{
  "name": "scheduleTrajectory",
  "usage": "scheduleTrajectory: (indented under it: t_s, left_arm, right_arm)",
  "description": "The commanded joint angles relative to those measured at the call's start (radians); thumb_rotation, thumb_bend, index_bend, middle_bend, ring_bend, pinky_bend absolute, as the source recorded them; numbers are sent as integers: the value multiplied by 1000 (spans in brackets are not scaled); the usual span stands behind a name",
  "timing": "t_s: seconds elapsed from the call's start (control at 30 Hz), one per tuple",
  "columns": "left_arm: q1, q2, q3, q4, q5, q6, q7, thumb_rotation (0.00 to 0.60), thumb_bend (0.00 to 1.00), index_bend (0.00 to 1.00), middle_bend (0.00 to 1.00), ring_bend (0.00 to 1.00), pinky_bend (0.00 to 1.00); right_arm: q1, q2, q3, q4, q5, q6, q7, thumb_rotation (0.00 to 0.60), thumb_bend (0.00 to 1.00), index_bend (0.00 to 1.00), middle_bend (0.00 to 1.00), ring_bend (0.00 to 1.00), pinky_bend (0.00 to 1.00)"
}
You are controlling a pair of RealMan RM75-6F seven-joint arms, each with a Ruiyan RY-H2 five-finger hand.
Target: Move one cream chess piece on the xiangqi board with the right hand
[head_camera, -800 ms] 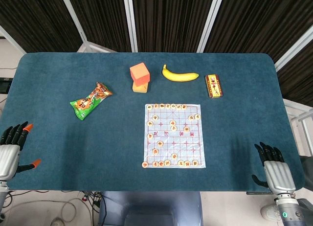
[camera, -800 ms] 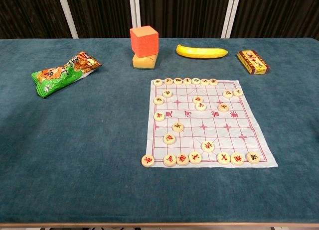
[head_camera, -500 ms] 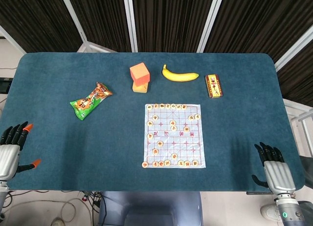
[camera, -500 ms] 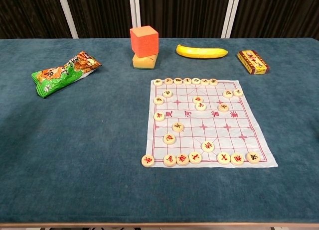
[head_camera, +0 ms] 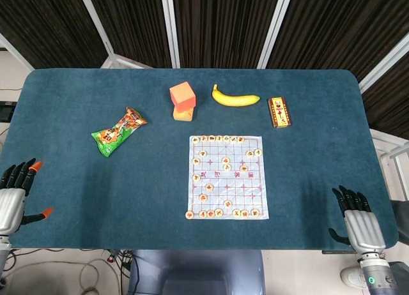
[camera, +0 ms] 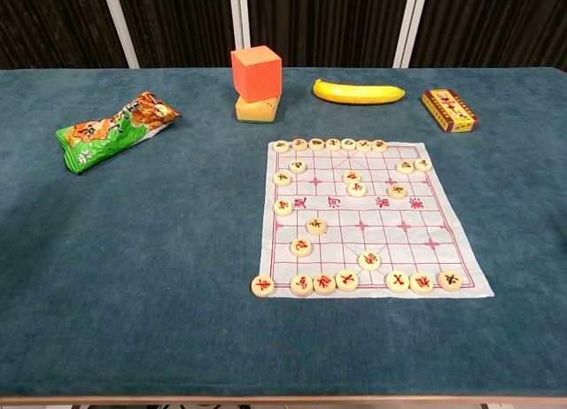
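The white xiangqi board (head_camera: 239,186) (camera: 443,236) lies at the table's front centre, with several cream chess pieces (head_camera: 208,188) (camera: 301,247) scattered over it and rows along its near and far edges. My right hand (head_camera: 358,221) hovers off the table's front right corner, fingers apart and empty, well right of the board. At the front left edge my left hand (head_camera: 14,196) is open too, holding nothing. Neither hand appears in the chest view.
A green snack bag (head_camera: 117,131) (camera: 113,131) lies at the left. Behind the board sit an orange cube on a yellow sponge (head_camera: 183,100) (camera: 257,81), a banana (head_camera: 235,98) (camera: 358,92) and a small red-yellow box (head_camera: 279,111) (camera: 449,109).
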Motion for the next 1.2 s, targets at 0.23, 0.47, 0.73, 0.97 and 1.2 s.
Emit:
scheduleTrajectory:
  t_s: [0.23,0.47,0.73,0.97,1.2]
  left_arm:
    - [-1,0,2,-1,5,1,4,600,0,0,0,0,0]
    - [2,1,1,-8,-1,2,6,600,0,0,0,0,0]
    - [1,2,0,-8,-2,0,1,600,0,0,0,0,0]
    - [-2,2,-1,-8,-6,-8,-8,600,0,0,0,0,0]
    - [-4,1,-2,-8,-8,-11,-9,600,0,0,0,0,0]
  right_arm:
    - [-1,4,0,1,-1,0,7,600,320,0,0,0,0]
    - [-2,6,-4,-3,-8,0,11,600,320,0,0,0,0]
    - [7,14,15,-59,-27,23,6,600,320,0,0,0,0]
    - [83,-7,94,-130,13,-16,-57,600,320,0,0,0,0]
    - [185,-44,175,-206,151,-107,-160,600,320,13,0,0,0]
